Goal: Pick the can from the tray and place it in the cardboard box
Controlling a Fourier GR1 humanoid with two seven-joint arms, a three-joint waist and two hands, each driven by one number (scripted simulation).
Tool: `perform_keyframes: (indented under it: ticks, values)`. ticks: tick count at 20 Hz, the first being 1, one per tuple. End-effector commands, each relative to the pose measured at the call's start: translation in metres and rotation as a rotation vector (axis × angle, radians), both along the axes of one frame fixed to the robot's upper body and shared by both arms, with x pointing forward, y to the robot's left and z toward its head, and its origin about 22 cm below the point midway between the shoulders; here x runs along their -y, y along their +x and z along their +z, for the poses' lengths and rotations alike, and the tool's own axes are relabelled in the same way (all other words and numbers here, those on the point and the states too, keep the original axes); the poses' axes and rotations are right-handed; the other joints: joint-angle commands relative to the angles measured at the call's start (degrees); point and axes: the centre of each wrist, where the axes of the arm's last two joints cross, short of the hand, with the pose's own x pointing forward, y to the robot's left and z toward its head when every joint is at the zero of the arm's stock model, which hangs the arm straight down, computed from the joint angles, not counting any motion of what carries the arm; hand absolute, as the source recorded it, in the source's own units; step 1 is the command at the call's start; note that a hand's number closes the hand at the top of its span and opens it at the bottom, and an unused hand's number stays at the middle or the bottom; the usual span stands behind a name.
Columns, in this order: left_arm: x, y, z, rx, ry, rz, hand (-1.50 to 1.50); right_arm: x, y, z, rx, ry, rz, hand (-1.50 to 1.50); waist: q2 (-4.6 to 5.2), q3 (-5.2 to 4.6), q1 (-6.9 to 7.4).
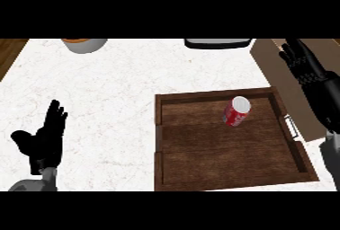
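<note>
A red can (237,112) with a white top stands upright in the far right part of the dark wooden tray (219,155). The cardboard box (285,81) lies just right of the tray, running toward the far right corner. My right hand (303,60) hovers over the box, fingers straight and pointing away, well right of and beyond the can. My left hand (45,134) rests open on the left of the counter, fingers up, far from the tray.
A grey bowl with an orange inside (83,44) sits at the far edge, left of centre. A light grey flat object with a black rim (216,43) lies at the far edge near the box. The white marble counter (100,90) meets wooden floor at left.
</note>
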Motion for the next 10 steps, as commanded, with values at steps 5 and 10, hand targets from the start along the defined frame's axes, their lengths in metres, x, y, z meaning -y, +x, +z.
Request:
perform_keyframes:
  ticks: [5, 10]
  values:
    - [0.021, 0.031, 0.064, 0.244, 0.296, -0.466, 0.00, 0.024, 0.025, 0.080, 0.182, 0.120, 0.293, -1.50, 1.68, -0.19, 2.59]
    - [0.040, 0.047, 0.086, 0.288, 0.312, -0.654, 0.00, 0.083, 0.043, 0.099, 0.165, -0.125, 0.361, -1.50, 2.89, -0.27, 3.49]
